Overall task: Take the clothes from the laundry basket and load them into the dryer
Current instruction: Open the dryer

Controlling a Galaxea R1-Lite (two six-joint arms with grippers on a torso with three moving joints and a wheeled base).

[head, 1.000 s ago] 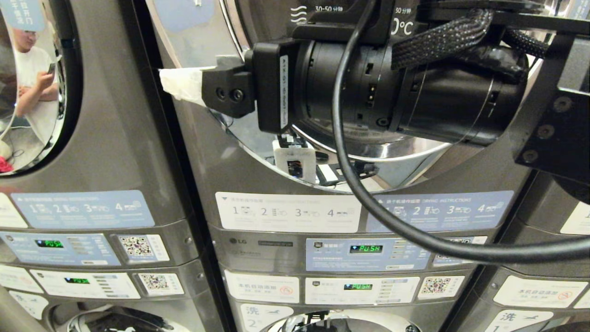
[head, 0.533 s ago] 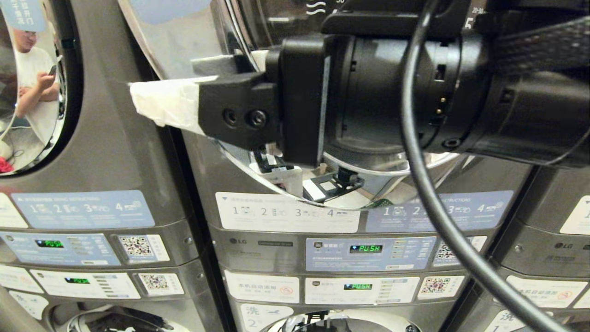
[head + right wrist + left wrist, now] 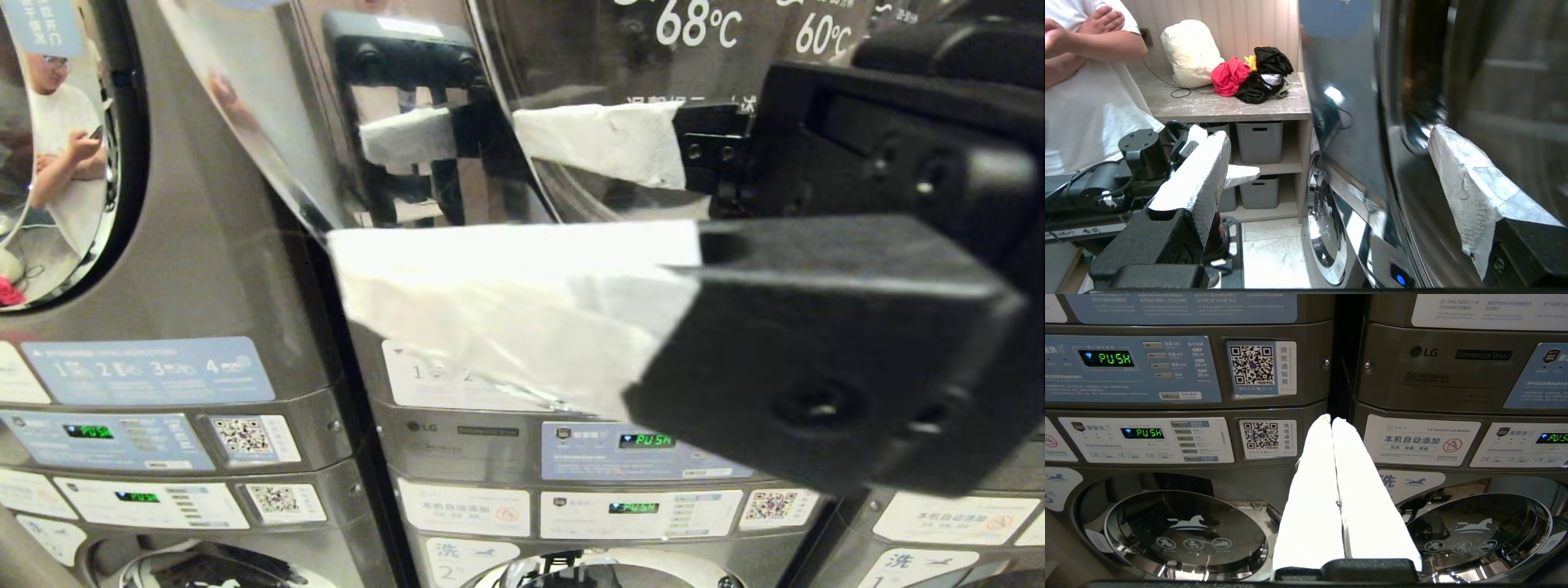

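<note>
right gripper: black gripper with white-taped fingers (image 3: 522, 229), spread wide right at the edge of the shiny chrome-rimmed glass dryer door (image 3: 269, 122), nothing in it
left gripper: white-taped fingers (image 3: 1337, 486) pressed together, empty, parked low facing the grey stacked machines (image 3: 1184, 404)
clothes: red, black and yellow heap (image 3: 1251, 75) on the grey stone worktop (image 3: 1208, 107) well off to the side, can't see any basket
risk 1: door rim looks slick, so a finger could skid off and the door won't swing
risk 2: a person in a white t-shirt (image 3: 1090, 106) stands near that arm's path, could get bumped
risk 3: nothing's loaded yet, and the heap could snag on pickup
</note>
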